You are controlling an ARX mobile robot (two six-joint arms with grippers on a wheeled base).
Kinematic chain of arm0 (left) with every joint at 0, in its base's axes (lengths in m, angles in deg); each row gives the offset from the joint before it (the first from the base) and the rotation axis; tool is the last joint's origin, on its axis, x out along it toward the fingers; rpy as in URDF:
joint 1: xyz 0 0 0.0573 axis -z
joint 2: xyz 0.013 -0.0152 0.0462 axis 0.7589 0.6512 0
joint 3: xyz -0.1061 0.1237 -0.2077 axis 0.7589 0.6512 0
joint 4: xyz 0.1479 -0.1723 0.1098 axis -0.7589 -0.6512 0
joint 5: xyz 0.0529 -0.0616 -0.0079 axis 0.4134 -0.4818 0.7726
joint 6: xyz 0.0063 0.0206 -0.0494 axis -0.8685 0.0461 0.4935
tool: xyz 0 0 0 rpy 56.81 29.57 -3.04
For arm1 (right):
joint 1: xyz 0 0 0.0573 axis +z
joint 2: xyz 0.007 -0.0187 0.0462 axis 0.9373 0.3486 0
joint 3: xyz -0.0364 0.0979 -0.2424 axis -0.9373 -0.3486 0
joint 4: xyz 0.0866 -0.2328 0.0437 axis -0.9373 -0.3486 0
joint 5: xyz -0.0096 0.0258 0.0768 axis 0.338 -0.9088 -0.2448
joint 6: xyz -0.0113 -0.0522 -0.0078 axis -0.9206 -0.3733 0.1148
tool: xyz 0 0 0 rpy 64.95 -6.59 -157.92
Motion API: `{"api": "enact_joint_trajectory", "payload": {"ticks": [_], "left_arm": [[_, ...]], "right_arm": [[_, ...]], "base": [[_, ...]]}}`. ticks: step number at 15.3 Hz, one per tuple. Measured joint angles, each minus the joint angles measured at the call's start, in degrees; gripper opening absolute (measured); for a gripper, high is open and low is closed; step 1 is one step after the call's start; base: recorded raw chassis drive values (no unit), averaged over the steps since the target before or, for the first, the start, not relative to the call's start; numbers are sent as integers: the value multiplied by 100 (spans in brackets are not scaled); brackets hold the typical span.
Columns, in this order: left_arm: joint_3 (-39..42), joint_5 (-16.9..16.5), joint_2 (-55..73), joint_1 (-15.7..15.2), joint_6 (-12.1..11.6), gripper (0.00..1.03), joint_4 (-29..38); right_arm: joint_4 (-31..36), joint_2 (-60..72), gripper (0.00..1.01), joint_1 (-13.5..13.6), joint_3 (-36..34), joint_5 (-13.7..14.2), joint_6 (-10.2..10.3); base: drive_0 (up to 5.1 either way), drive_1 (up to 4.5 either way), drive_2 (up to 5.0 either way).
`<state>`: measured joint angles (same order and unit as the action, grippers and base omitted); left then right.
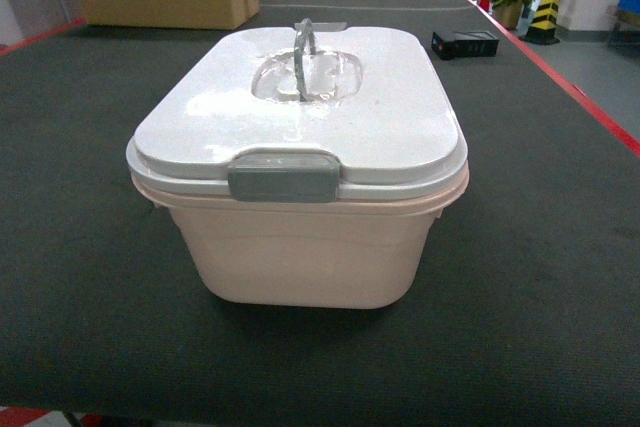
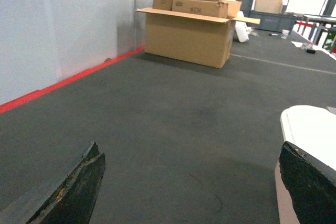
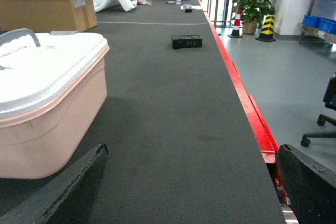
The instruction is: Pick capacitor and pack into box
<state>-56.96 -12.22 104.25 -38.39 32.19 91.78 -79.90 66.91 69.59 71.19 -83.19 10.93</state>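
Both my grippers, left gripper and right gripper, are standing wide and empty beside the box; its lid is sitting latched, risking wasted capacitor picking.

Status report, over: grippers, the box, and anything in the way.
Both grippers open and empty, left gripper, right gripper. Box on the mat, lid on, latch down. No capacitor in sight. Closed lid blocking the box.

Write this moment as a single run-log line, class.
box: lid on, latch down | capacitor: not seen | left gripper: open, empty | right gripper: open, empty | packing: not begun
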Motion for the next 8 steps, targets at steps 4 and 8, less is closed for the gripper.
{"api": "enact_joint_trajectory", "payload": {"ticks": [4, 8], "left_arm": [[-66, -236, -4, 17, -20, 96, -197], [428, -2024, -831, -474, -170, 55, -907]], "right_arm": [[-4, 0, 98, 0, 0, 0, 0], [-2, 0, 98, 0, 0, 0, 2]], "base": [[0, 0, 0], [0, 0, 0]]}}
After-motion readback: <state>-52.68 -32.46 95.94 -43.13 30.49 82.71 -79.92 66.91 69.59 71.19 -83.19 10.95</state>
